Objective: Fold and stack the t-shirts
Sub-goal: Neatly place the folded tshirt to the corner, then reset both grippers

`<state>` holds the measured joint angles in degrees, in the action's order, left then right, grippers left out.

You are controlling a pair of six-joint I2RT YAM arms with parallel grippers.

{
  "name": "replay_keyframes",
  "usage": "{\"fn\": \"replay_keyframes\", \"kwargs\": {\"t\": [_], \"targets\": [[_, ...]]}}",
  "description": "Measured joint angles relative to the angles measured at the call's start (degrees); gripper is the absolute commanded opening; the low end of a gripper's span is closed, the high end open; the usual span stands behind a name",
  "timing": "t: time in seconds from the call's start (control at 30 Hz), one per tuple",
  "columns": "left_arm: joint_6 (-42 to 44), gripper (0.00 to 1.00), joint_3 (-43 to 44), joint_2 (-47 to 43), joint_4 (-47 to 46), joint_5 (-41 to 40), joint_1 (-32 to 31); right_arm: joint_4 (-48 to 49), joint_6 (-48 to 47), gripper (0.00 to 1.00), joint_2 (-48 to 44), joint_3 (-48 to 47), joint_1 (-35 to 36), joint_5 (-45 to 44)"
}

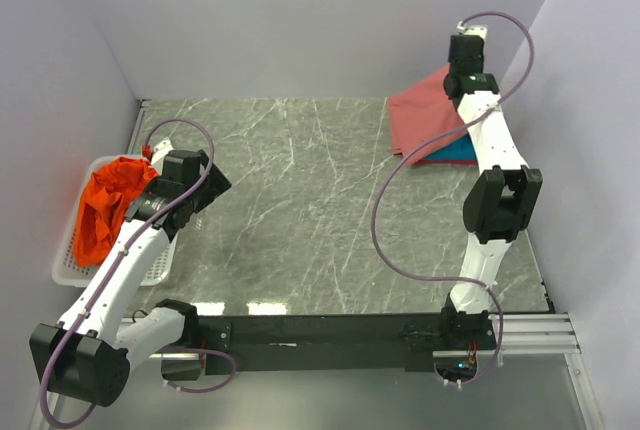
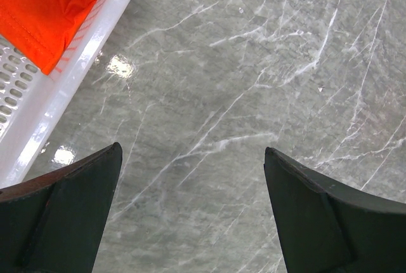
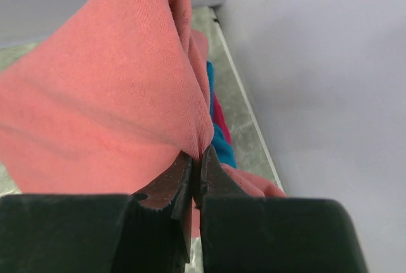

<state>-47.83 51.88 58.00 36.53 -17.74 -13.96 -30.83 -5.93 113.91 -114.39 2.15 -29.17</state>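
The salmon-red t-shirt (image 1: 428,110) lies folded at the far right on top of the teal-blue t-shirt (image 1: 455,153); a magenta edge (image 3: 220,118) shows under them in the right wrist view. My right gripper (image 1: 462,80) is shut on a fold of the salmon-red t-shirt (image 3: 108,95), jaws pinching the cloth (image 3: 198,159) and lifting it. The orange t-shirt (image 1: 108,202) sits crumpled in the white mesh basket (image 1: 72,250) at the left. My left gripper (image 2: 190,165) is open and empty over bare table, just right of the basket (image 2: 70,82); the orange t-shirt (image 2: 44,6) shows at top left.
Grey marble table (image 1: 300,200) enclosed by pale walls at the back and both sides. The right wall stands close beside the shirt stack. A black rail with the arm bases runs along the near edge (image 1: 330,330).
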Motion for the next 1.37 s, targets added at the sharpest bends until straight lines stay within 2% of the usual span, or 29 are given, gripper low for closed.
{"fn": "replay_keyframes", "kwargs": {"t": [0.1, 0.13, 0.2, 0.23, 0.27, 0.47, 0.67, 0.8, 1.13, 1.27, 1.37], "targets": [[-0.02, 0.99, 0.00, 0.02, 0.00, -0.07, 0.00, -1.14, 2.75, 0.00, 1.07, -0.76, -3.50, 0.87], [-0.07, 0.99, 0.00, 0.04, -0.02, -0.07, 0.00, -1.40, 3.78, 0.12, 1.97, -1.33, -4.63, 0.98], [-0.11, 0.99, 0.00, 0.24, -0.02, -0.07, 0.00, -1.92, 5.64, 0.48, 3.93, -2.43, -6.34, 1.09], [-0.11, 0.99, 0.02, 0.37, -0.02, -0.07, 0.00, -2.27, 7.06, 0.79, 5.40, -3.10, -7.32, 0.98], [-0.11, 0.99, 0.09, 0.72, 0.02, -0.07, 0.00, -2.43, 7.74, 0.87, 6.49, -3.43, -7.91, 0.87], [-0.13, 0.99, 1.79, 2.12, 0.90, -0.15, 0.00, -5.64, 12.52, 0.89, 10.73, -3.54, -9.55, 2.56], [-0.13, 0.99, 2.80, 1.92, 0.63, -0.15, 0.00, -4.61, 16.79, 0.91, 3.39, 4.20, -9.42, 8.85], [-0.42, 1.00, 3.08, 1.49, 0.68, -0.17, 0.00, -1.64, 21.18, 0.92, -10.10, 18.16, -8.92, 13.70], [-3.19, 0.99, 2.95, -3.96, 0.59, -1.97, 0.02, 13.97, 31.45, 0.93, -55.91, 64.52, -4.28, 24.57], [-4.22, 0.99, 1.62, -5.33, 0.55, -2.69, 0.07, 14.08, 32.48, 0.94, -68.04, 76.06, -4.28, 25.75], [-4.70, 0.99, 0.35, -5.40, 0.59, -2.89, 0.07, 11.76, 32.46, 0.94, -73.22, 78.36, -4.26, 24.28]]}}
